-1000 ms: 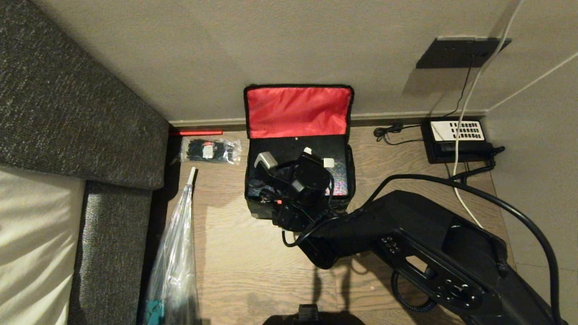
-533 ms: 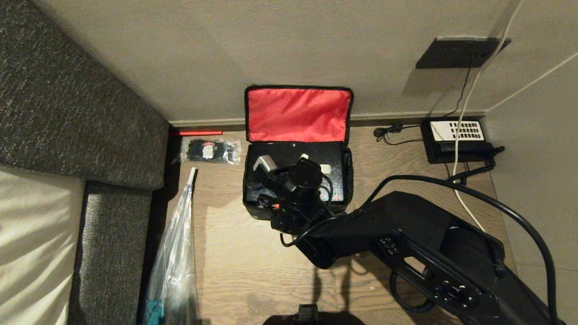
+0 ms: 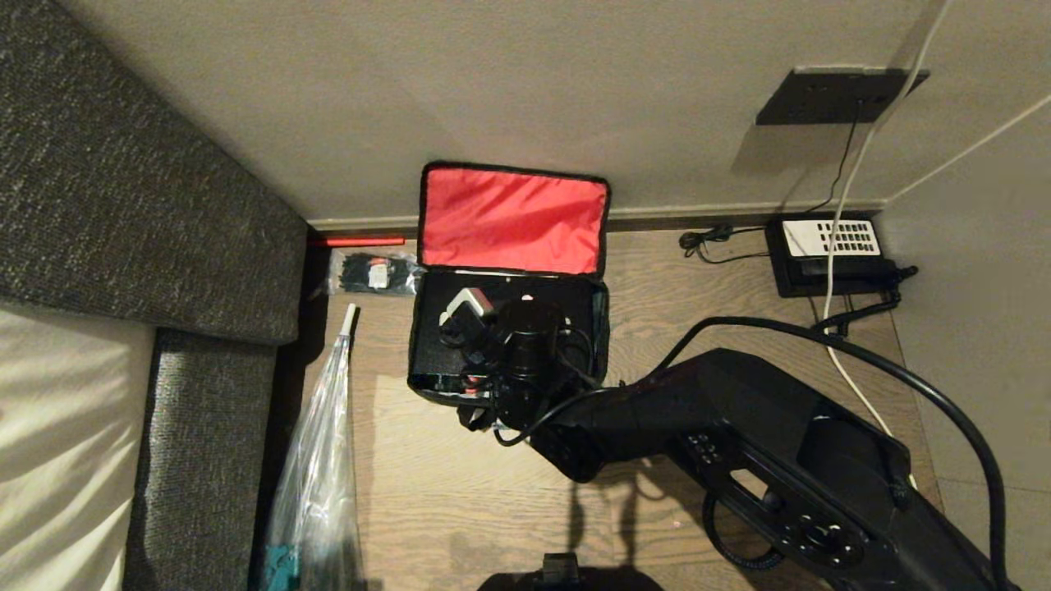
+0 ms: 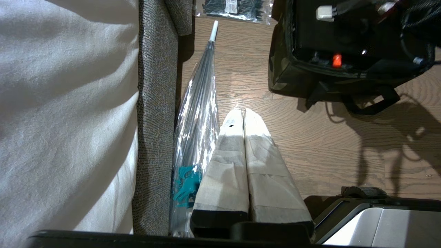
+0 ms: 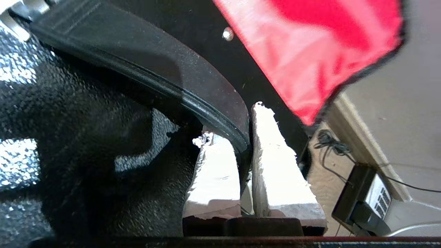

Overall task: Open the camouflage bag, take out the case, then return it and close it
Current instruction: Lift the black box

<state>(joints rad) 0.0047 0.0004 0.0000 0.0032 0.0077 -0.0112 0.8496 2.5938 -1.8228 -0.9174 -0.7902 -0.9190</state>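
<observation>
The camouflage bag (image 3: 513,220) stands open on the wood floor by the wall, its red-lined lid leaning back. The black case (image 3: 431,336) lies inside it. In the left wrist view the bag's camouflage side (image 4: 279,65) shows, with the case's red-orange mark (image 4: 336,60). My right arm (image 3: 525,349) reaches down over the open bag. The right gripper (image 5: 241,124) is shut on a curved black handle (image 5: 193,93) above the case's textured top (image 5: 69,137). My left gripper (image 4: 242,112) is shut and empty, parked high over the floor.
A folded clear umbrella (image 3: 316,460) lies along the grey sofa (image 3: 123,205) at the left. A clear packet of black ties (image 3: 379,273) sits left of the bag. A black telephone (image 3: 829,250) and loose cables (image 3: 710,240) are at the right by the wall.
The bag with the case has slid left, and its lid now leans slightly. My right wrist moved left with it and turned, still shut on the handle.
</observation>
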